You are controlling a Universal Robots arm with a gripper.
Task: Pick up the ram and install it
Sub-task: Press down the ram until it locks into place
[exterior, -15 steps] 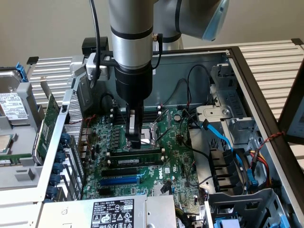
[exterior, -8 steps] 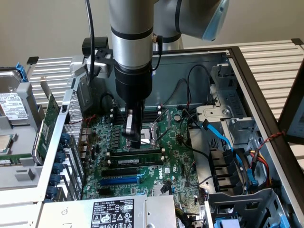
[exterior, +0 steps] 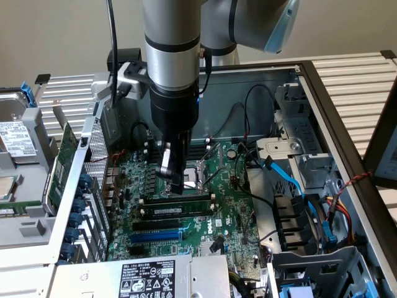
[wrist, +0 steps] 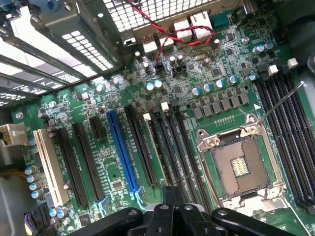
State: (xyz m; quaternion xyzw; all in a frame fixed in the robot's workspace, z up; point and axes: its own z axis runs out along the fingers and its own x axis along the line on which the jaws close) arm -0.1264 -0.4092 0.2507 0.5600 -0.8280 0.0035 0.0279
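The ram [exterior: 178,200] is a long green stick with dark chips. It stands on edge in a black memory slot on the motherboard [exterior: 229,205], just in front of the CPU socket [exterior: 200,171]. My gripper [exterior: 174,181] hangs straight down over the ram's middle. Its fingers are shut together, with the tips clearly above the stick. They do not touch it. Nothing is held between the fingers. In the wrist view the gripper [wrist: 172,199] sits over the row of long memory slots [wrist: 172,142] beside the CPU socket [wrist: 239,167].
A blue expansion slot [exterior: 155,236] and black slots [exterior: 177,212] lie in front of the ram. A green card with a metal bracket [exterior: 62,162] stands outside the case at the exterior view's left. Drive bays and blue cables [exterior: 291,180] fill the right. The power supply [exterior: 149,278] is in front.
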